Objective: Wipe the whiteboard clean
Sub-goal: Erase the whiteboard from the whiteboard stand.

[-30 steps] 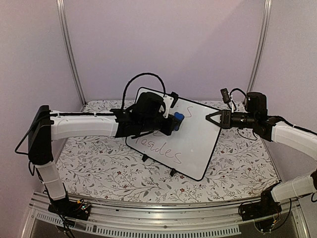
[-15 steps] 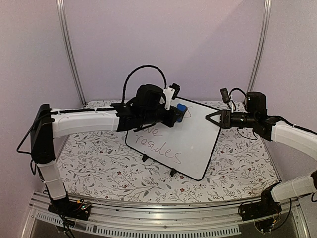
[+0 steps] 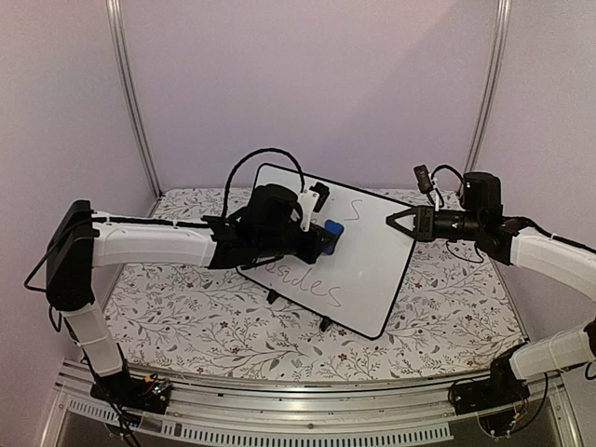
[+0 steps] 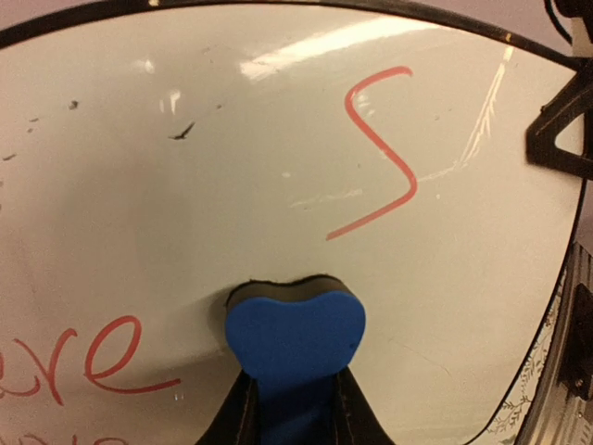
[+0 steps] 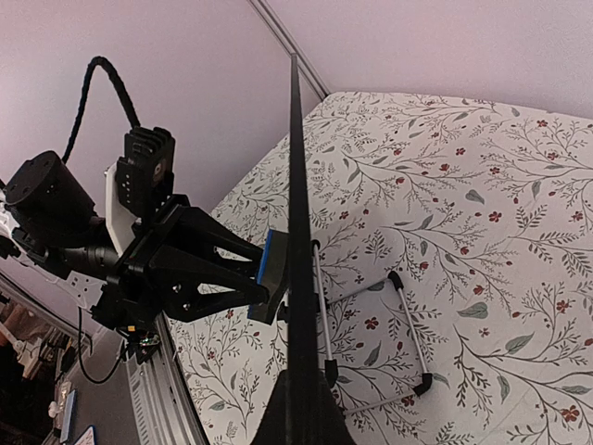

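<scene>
Pale lilac walls [image 3: 307,84] close in a table [image 3: 186,317] under a flowered cloth. Near its middle the board [image 3: 372,270] stands tilted back, between the two arms. The left arm [image 3: 149,240] reaches across it and, seen from above, hides the board's upper left part. The right arm [image 3: 549,256] comes in from the side, cut off by the frame edge. A wire stand [image 5: 371,315] props the board from behind; from above only its small black feet [image 3: 325,324] show. The right gripper [image 3: 393,223] is pinched on the board's right edge. Its own camera sees the board edge-on as a thin black line, so the white face is hidden there, and the fingers melt into a dark shape at the bottom. The left gripper [image 3: 326,237] is clamped on a blue eraser [image 4: 295,338], which sits against the board's face; only the finger ends show in the wrist view. Above the eraser a red S [image 4: 384,153] reads plainly. At lower left "are" [image 4: 93,357] runs off the frame. From above, a lower line of writing [image 3: 307,282] lies partly behind the arm, and I cannot read it whole.
</scene>
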You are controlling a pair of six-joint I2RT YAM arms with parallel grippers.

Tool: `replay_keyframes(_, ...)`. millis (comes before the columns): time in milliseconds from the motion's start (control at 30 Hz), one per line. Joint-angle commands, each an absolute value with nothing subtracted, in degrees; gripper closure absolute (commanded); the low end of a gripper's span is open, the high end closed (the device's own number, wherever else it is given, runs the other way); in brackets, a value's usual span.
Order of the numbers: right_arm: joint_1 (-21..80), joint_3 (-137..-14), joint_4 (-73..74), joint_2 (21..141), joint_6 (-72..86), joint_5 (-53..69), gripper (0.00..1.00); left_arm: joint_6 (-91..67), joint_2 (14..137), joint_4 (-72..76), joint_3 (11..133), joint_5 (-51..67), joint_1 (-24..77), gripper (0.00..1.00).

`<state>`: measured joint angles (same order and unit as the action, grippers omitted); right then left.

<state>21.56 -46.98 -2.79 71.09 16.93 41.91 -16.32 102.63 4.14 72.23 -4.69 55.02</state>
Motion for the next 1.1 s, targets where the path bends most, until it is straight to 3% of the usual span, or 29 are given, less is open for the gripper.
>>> replay_keyframes(0, 24.33, -46.85, 1.94, 71.28, 10.41, 46.72, 1.0, -16.84, 103.07, 2.42, 72.09, -4.57, 55.11, 1.0)
replay_keyframes(500, 24.35, -46.67, 1.88, 70.93, 10.38, 46.63, 1.0, -13.49, 107.87, 0.18, 84.96, -3.96, 55.15, 1.0)
replay_keyframes(1067, 24.35, -46.67, 1.77, 71.19, 10.45, 46.59, 1.0, -17.62, 103.66, 2.66, 72.35, -4.18, 56.46, 1.0)
